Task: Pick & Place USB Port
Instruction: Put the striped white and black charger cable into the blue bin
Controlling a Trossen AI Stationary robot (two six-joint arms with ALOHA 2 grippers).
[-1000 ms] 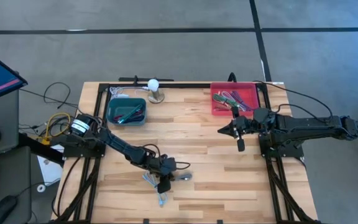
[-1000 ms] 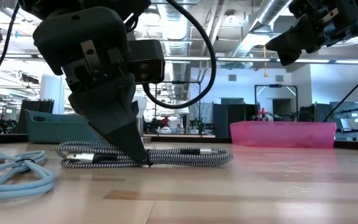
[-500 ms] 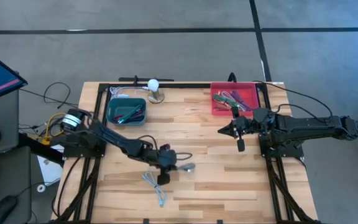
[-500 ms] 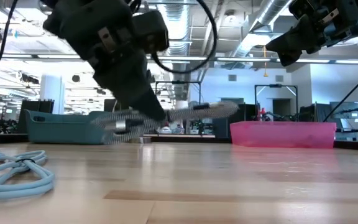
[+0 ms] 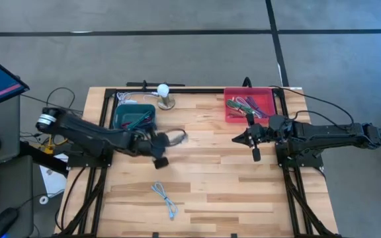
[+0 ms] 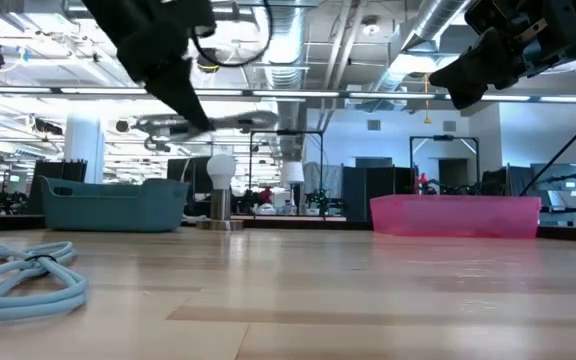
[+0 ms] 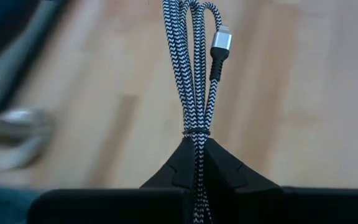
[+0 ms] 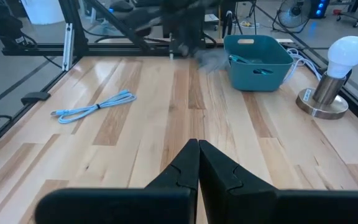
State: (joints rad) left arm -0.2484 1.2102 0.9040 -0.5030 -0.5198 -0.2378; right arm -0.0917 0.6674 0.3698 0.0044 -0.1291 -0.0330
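Note:
My left gripper [image 5: 157, 151] hovers just right of the teal bin [image 5: 134, 119], shut on a coiled black-and-white braided cable [image 7: 194, 81] with a silver plug [image 7: 220, 42]. In the low view the cable [image 6: 223, 122] sticks out from the gripper [image 6: 190, 105] well above the table. A light blue cable [image 5: 165, 199] lies flat on the wood near the near edge, also seen as the blue cable [image 6: 28, 280]. My right gripper [image 5: 254, 153] waits shut above the table's right half, below the pink tray [image 5: 250, 104]. My left gripper pinches the braided cable bundle between its two fingers, just behind the thin tie band [image 7: 196, 132], several strands together. The fingers [image 6: 183, 90] slant down from the table's left and lie along the bundle. The bundle is lifted clear and reaches out past the fingertips, about level.
The teal bin [image 6: 113, 203] holds other cables, as does the pink tray [image 6: 455, 215]. A bulb on a stand [image 5: 165, 94] sits at the far edge between them. A black frame [image 5: 197, 90] rims the table. Bare wood lies in the middle [image 5: 210, 165].
My left gripper, shut on the braided cable, has risen from the table and swung toward the far-left, up to the teal bin. The cable went from lying on the wood to lifted clear. The blue cable stayed where it was. The right arm kept still.

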